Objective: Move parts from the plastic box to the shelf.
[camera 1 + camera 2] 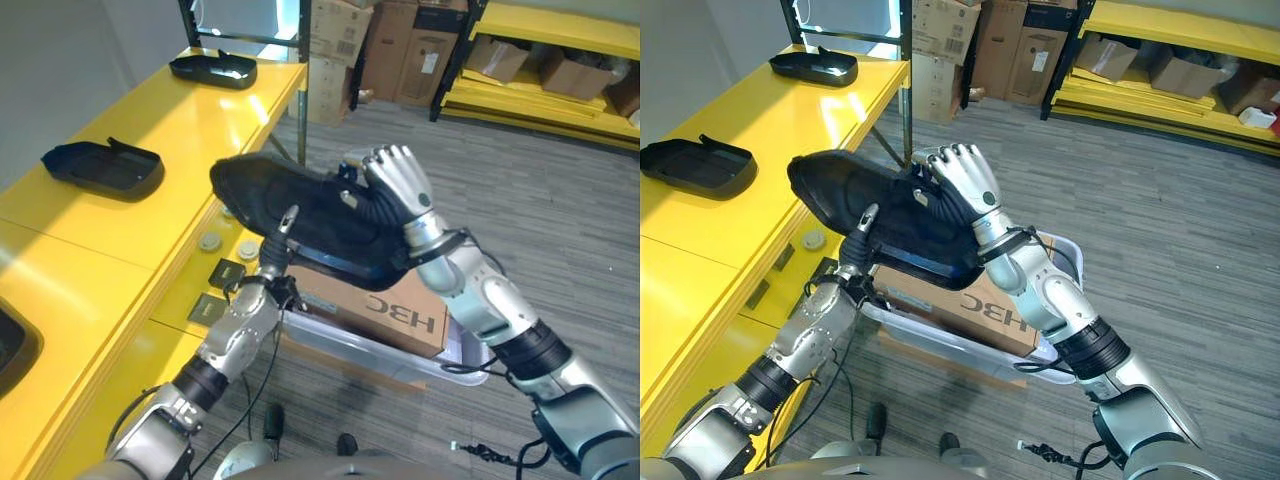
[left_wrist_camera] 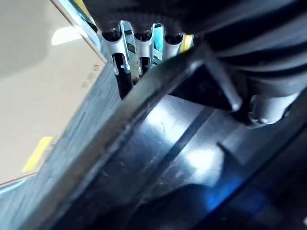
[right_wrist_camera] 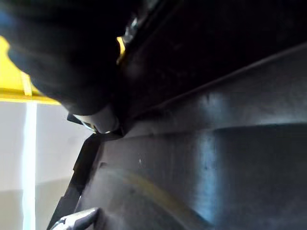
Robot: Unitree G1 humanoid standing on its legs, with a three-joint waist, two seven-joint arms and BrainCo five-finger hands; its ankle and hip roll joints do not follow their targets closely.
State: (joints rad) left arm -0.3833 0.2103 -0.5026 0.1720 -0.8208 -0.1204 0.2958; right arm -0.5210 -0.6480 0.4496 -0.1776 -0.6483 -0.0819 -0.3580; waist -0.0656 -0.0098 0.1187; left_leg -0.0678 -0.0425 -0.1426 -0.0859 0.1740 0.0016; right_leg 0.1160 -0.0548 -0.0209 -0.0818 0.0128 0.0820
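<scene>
Black moulded part (image 1: 300,215) hung in the air between both hands in the left eye view, above a clear plastic box (image 1: 400,352) that held a brown carton (image 1: 385,310) and beside the yellow shelf (image 1: 130,220). The right hand (image 1: 395,185) curled its fingers over the part's far rim, and the left hand (image 1: 270,265) reached up under its near edge. Three more black parts (image 1: 105,168) (image 1: 213,69) lay well apart on the glossy shelf top, above grey striped floor (image 1: 520,190).

Across the right eye view, stacked cardboard boxes (image 1: 950,40) stood on the floor at the back, and a second yellow rack (image 1: 1160,60) carried more boxes.

Seen by the left wrist camera, the left hand's fingers (image 2: 122,57) hooked over the part's rim, closing on it.

Close up in the right wrist view, the part's dark inner surface (image 3: 216,158) sat against that hand's cover.
</scene>
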